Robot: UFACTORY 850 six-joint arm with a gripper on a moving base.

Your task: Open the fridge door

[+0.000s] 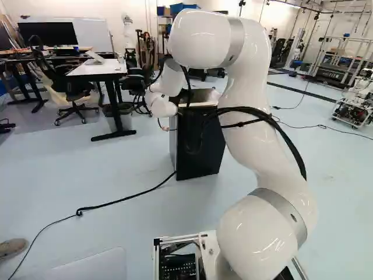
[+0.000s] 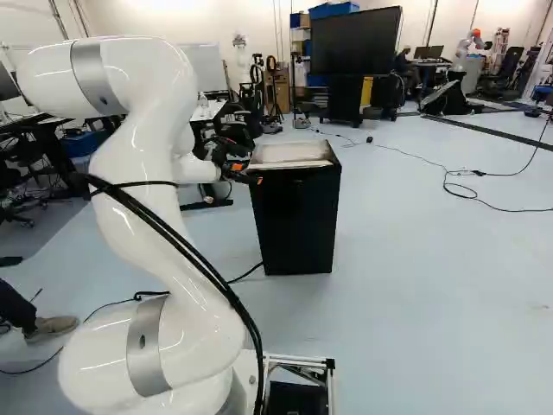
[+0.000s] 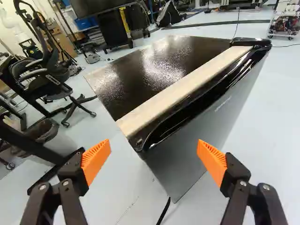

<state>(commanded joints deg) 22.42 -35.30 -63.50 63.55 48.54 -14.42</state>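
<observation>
In the right base view my gripper is beside the upper left corner of the small black fridge. The left base view shows the fridge behind my forearm. In the wrist view the gripper stands open, orange pads wide apart, with nothing gripped. Ahead of it lies the fridge's dark shiny top, bordered by a pale strip. The grey door stands upright against the body, with a glossy black recessed edge along its top. One near corner of that edge lies ahead of the gap between the fingers.
A white-topped desk, a waste bin and office chairs stand beyond the fridge to one side. A black cable crosses the floor from the fridge's base. A large screen on a stand is farther back.
</observation>
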